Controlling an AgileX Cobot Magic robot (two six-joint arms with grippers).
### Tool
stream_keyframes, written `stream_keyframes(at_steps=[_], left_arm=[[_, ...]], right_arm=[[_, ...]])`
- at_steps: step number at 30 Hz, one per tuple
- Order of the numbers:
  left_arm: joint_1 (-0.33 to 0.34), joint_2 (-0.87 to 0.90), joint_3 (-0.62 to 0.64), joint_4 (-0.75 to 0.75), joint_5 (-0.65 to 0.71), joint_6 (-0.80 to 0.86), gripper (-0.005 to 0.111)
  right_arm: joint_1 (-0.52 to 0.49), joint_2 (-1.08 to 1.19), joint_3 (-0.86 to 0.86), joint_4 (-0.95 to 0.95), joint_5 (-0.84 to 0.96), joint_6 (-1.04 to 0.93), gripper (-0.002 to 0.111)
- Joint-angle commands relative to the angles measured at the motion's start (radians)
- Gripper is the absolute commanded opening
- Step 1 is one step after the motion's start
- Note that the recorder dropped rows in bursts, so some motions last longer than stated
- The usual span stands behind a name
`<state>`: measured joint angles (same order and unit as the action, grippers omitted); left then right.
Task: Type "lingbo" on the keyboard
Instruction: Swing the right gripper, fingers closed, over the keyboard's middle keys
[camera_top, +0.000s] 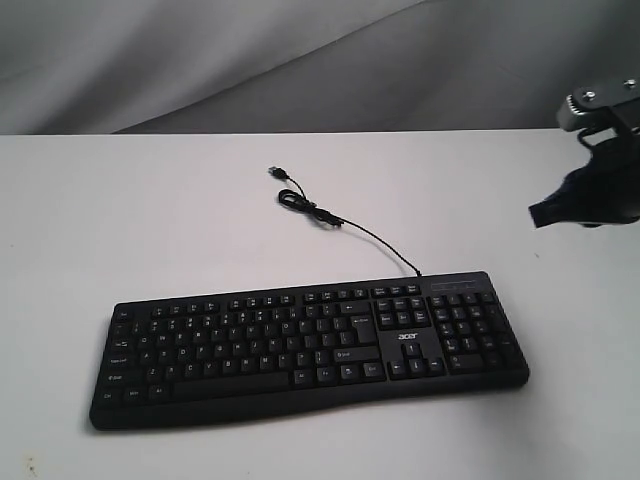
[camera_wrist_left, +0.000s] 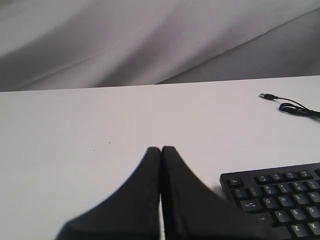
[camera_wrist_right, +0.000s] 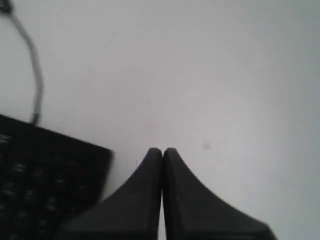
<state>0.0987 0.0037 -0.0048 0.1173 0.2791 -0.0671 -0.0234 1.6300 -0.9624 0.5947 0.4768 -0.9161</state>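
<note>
The wide black keyboard (camera_top: 310, 345) with white legends and an acer logo lies flat on the white table, its thin black USB cable (camera_top: 330, 215) trailing away behind it. My right gripper (camera_top: 537, 213) hangs shut in the air beyond the keyboard's number-pad end, touching nothing. In the right wrist view that gripper (camera_wrist_right: 162, 150) is shut over bare table, the keyboard's corner (camera_wrist_right: 50, 180) beside it. My left gripper (camera_wrist_left: 161, 148) is shut with nothing in it, close to the keyboard's Esc corner (camera_wrist_left: 280, 200); it does not show in the exterior view.
The white table (camera_top: 150, 220) spreads wide around the keyboard. A grey draped backdrop (camera_top: 250, 60) hangs behind it. The cable's loose plug (camera_wrist_left: 268, 96) lies on the table behind the keyboard.
</note>
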Motion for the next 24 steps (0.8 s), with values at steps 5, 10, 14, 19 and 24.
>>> stream_keyframes(at_steps=[5, 10, 14, 19, 24], left_arm=[[0.001, -0.004, 0.005, 0.000, -0.013, -0.002, 0.001], [0.001, -0.004, 0.005, 0.000, -0.013, -0.002, 0.001], [0.001, -0.004, 0.005, 0.000, -0.013, -0.002, 0.001], [0.001, -0.004, 0.005, 0.000, -0.013, -0.002, 0.001], [0.001, -0.004, 0.005, 0.000, -0.013, -0.002, 0.001]], right_arm=[[0.190, 0.006, -0.144, 0.477, 0.342, -0.444, 0.000], [0.476, 0.007, -0.180, 0.355, 0.234, -0.466, 0.000], [0.585, 0.032, -0.180, 0.311, 0.139, -0.466, 0.000], [0.586, 0.107, -0.180, 0.307, 0.138, -0.466, 0.000], [0.586, 0.245, -0.181, 0.306, 0.051, -0.528, 0.000]])
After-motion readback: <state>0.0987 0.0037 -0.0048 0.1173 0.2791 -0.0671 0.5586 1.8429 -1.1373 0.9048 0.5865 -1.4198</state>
